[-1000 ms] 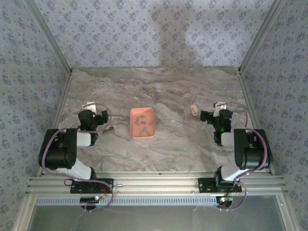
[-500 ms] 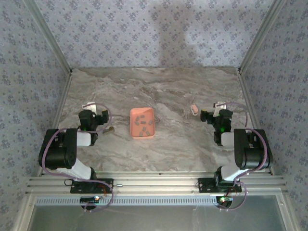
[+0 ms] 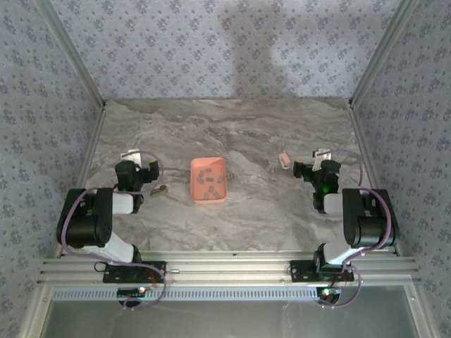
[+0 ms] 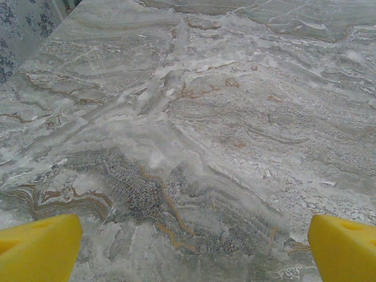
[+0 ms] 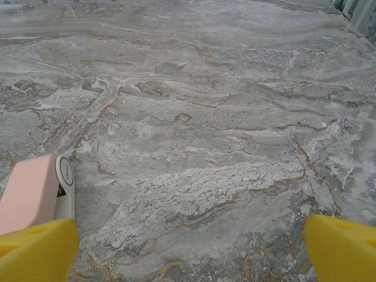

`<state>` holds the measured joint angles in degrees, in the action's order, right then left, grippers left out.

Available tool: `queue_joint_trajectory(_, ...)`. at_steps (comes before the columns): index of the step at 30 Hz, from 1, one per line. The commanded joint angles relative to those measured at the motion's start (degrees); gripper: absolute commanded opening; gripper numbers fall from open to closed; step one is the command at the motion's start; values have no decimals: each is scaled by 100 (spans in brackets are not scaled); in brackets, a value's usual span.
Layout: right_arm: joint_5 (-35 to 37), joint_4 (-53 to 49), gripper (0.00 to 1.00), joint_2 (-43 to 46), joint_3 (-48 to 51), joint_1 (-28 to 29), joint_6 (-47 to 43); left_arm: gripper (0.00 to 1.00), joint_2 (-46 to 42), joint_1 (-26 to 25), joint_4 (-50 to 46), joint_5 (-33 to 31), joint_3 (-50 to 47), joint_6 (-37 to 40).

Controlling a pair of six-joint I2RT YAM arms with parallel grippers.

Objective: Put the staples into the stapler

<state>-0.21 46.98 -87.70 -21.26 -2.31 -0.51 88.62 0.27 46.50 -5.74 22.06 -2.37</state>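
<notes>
Now, the marble table (image 3: pixel 232 134) spreads under both my arms. My left gripper (image 4: pixel 191 249) hangs over bare stone, yellow fingers (image 4: pixel 38 247) spread wide, holding nothing. My right gripper (image 5: pixel 188 249) is likewise spread wide and empty. A salmon tray (image 3: pixel 208 180) sits mid-table between my arms. The stapler (image 5: pixel 29 191), pale pink and white, lies on the stone just beside one right finger, well apart from the tray. The staples (image 3: pixel 209 179), small dark bits, lie loose inside the tray.
</notes>
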Motion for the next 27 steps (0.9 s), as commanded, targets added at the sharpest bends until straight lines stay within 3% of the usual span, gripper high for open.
queue_joint_trajectory(1,91,101,100,-2,-72,20,-80,98,-65,27,34,70,149,46)
queue_joint_trajectory(21,-26,54,100,67,-84,18,-104,98,-105,44,-64,210,200,74)
queue_joint_trajectory(23,-199,-336,100,327,-193,29,-208,98,-340,-39,-665,270,444,219)
queue_joint_trajectory(27,-551,-2569,100,1038,-1023,42,-16,93,-985,-508,-2681,47,1309,444)
